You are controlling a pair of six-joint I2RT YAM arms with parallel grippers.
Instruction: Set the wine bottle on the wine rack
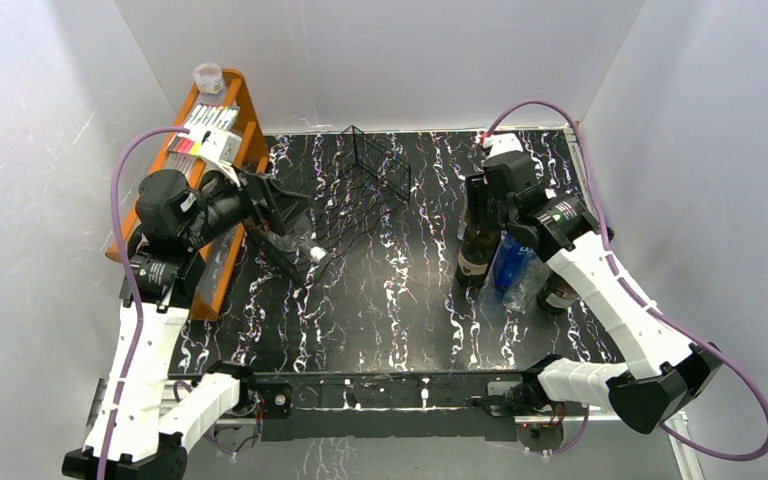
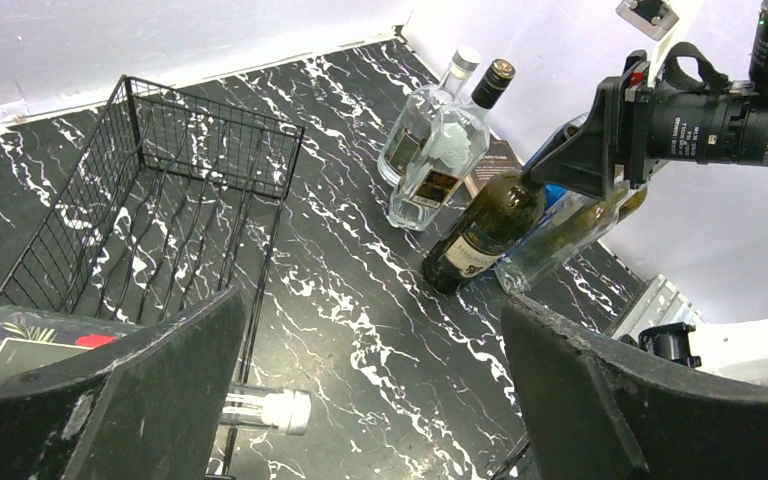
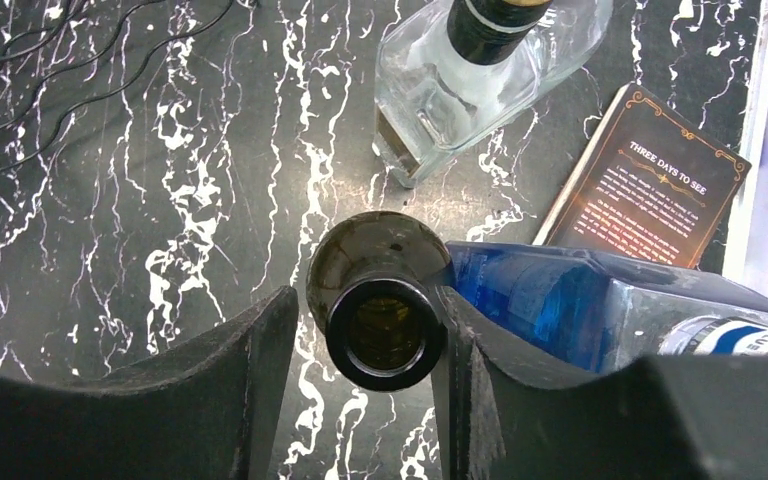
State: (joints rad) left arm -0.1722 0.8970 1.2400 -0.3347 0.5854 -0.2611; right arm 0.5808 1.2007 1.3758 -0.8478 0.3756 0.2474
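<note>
The wine bottle (image 1: 477, 248) is dark green with a pale label and stands upright at the right of the table. My right gripper (image 1: 482, 196) is open around its neck. In the right wrist view the open mouth of the bottle (image 3: 378, 325) sits between the fingers of the gripper (image 3: 365, 310); the right finger touches it and the left one stands off. The black wire wine rack (image 1: 372, 172) stands at the back middle and also shows in the left wrist view (image 2: 160, 200). My left gripper (image 1: 295, 230) is wide open by the rack's front.
A clear bottle (image 2: 260, 408) with a silver cap lies under the left finger at the rack's front end. Two clear bottles (image 2: 430, 165), a blue bottle (image 3: 560, 300) and a dark book (image 3: 650, 175) crowd the wine bottle. An orange shelf unit (image 1: 225, 130) stands far left.
</note>
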